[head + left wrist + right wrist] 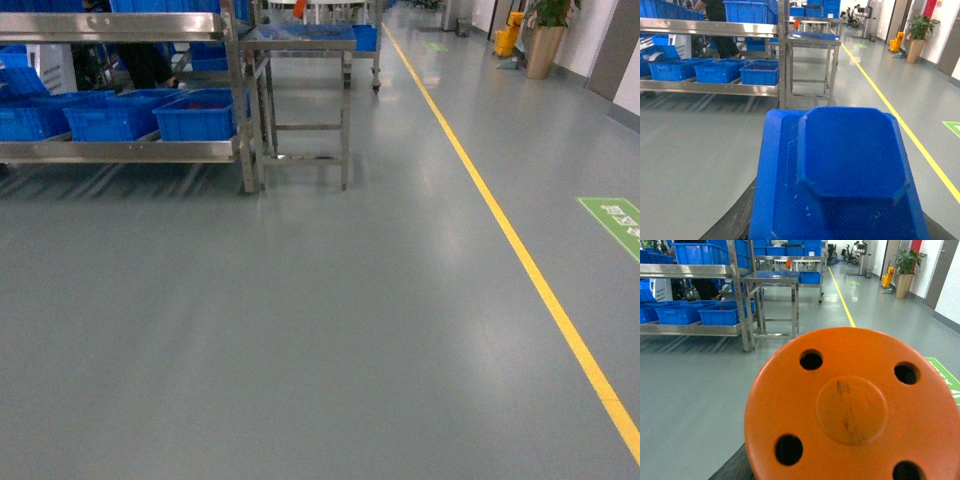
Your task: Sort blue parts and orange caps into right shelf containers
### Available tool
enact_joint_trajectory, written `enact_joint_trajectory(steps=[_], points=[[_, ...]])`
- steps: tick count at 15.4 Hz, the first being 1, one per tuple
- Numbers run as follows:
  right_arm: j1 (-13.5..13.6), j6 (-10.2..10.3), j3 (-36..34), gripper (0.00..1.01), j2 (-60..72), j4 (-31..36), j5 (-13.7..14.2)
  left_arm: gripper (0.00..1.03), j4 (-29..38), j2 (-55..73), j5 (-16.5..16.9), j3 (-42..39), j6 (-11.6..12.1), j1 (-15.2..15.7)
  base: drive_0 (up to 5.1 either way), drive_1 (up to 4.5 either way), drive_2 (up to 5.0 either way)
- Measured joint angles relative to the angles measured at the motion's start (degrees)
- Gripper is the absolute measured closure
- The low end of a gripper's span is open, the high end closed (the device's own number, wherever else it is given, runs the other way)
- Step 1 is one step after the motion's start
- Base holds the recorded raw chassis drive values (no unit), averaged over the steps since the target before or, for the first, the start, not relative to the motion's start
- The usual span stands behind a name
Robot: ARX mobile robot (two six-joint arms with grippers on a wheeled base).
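Fingers hidden, state unclear; blue part [840,175] and orange cap [855,410] fill the wrist views.

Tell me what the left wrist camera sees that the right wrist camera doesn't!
Only the left wrist view shows a blue part filling the bottom of the picture, right up against the camera. Only the right wrist view shows an orange cap with round holes, just as close. Both show the metal shelf with blue bins, the steel table, the yellow floor line and the potted plant. Neither view shows gripper fingers.
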Motion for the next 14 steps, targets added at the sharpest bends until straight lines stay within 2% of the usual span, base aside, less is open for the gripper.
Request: enact_joint_trajectory(steps=[14], points=[[0.0,0.0,0.0,0.55,0.0,0.1,0.0,0.61,0.1,0.0,-0.1,0.0,0.0,0.0,0.0,4.28,-4.3]])
